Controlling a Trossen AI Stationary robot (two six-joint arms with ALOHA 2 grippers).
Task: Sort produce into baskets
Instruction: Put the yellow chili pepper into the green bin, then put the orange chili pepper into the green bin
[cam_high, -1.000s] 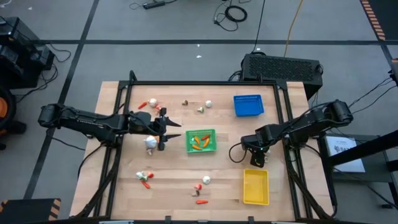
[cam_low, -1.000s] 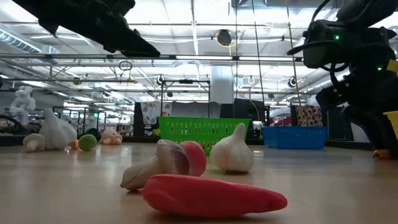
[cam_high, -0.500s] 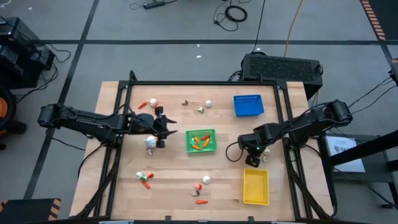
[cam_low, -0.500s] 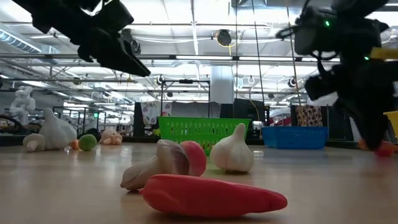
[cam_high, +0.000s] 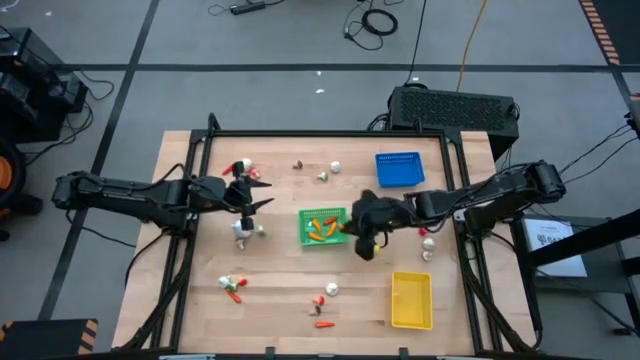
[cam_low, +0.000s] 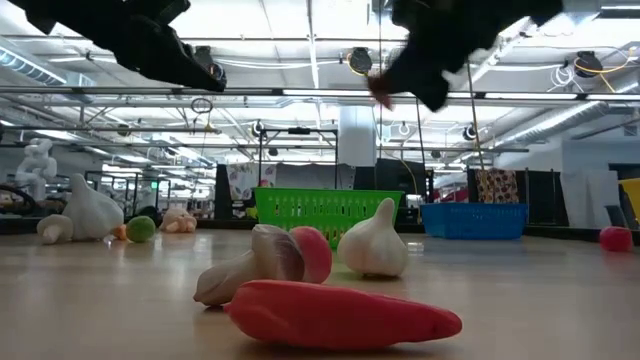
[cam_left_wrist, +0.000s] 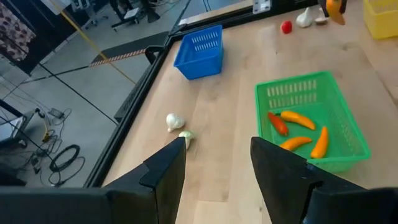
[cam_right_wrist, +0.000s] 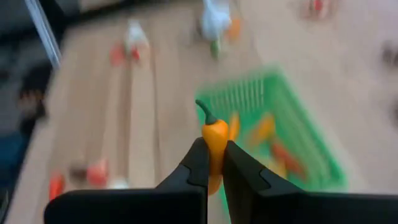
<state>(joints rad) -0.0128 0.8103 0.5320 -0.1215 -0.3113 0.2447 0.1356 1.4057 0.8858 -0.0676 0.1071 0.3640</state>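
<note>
Two sets of jaws at work: right gripper (cam_right_wrist: 215, 163) is pinched on an orange pepper (cam_right_wrist: 215, 138), w/ the green basket (cam_high: 323, 226) just ahead & below. Step: carry to drop. Next: get over the basket, release. Left gripper (cam_left_wrist: 216, 163) parted, empty, hangs near a garlic (cam_high: 241, 229) on the desk (cam_high: 280, 275). Right wrist view blurred; other produce there hard to ID.

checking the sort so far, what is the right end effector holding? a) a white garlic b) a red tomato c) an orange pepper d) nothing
c: the right wrist view shows the right end effector shut on an orange pepper, with the green basket beyond it.
</note>
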